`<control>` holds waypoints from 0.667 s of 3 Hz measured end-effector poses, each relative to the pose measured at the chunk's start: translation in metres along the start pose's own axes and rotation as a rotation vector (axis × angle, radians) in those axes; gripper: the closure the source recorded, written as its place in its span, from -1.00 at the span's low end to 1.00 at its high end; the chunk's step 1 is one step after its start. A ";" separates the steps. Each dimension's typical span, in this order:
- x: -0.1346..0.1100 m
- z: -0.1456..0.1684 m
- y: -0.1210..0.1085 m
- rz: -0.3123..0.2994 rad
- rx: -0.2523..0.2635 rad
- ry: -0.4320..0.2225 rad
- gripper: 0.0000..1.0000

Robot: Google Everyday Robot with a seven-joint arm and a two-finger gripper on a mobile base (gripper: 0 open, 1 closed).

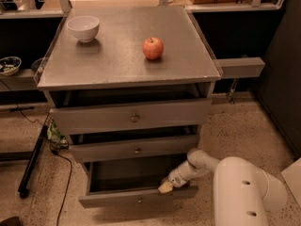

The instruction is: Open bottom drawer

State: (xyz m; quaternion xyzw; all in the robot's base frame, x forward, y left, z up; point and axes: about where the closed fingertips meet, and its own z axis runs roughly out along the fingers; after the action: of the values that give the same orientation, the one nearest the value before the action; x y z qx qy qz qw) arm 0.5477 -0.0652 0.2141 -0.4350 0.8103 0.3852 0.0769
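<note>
Camera view: the gripper (pixel 165 187) sits at the bottom drawer (pixel 113 200) front's top lip (drawer standing open), right of centre; I cannot tell its grip.

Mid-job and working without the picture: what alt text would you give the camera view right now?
The bottom drawer of a grey three-drawer cabinet stands pulled well out, with the robot's hand at the top edge of the drawer front, right of its knob. A red apple and a white bowl sit on top of the cabinet.
</note>
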 end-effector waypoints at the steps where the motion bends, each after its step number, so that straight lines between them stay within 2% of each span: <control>1: -0.001 -0.002 -0.003 0.000 0.000 0.000 1.00; 2: -0.001 -0.002 -0.004 0.000 0.000 0.000 0.64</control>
State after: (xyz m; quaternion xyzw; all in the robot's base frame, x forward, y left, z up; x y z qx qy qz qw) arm 0.5516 -0.0672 0.2141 -0.4350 0.8103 0.3851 0.0770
